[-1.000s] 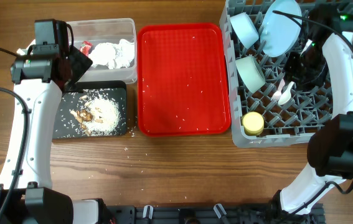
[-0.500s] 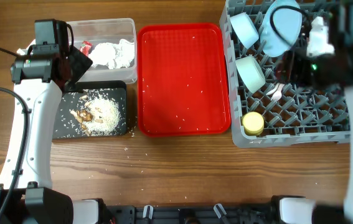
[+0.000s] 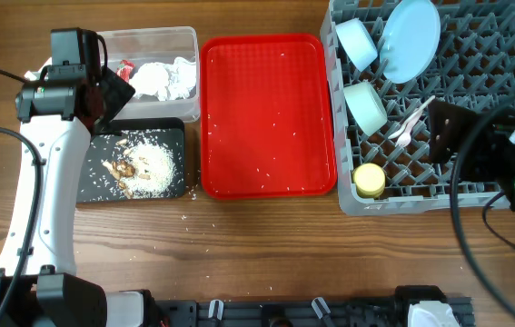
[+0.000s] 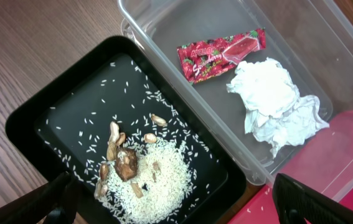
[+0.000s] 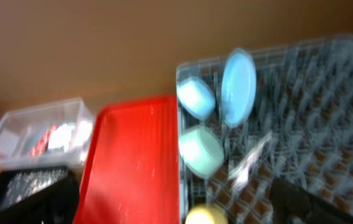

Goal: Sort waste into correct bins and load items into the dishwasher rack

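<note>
Rice [image 3: 272,124] on the red tray [image 3: 205,109] is tiny and loose, best tipped by the tray's rim; left gripper [image 3: 110,95] gapes open, right gripper [image 3: 446,136] does too.

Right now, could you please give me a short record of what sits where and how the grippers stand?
tub: wrapper, napkins
black tray: rice with brown scraps
red tray: a few stray grains only
rack: plate, bowls, cup, cutlery
left gripper: open, above where tub meets black tray
right gripper: over the rack, open
</note>
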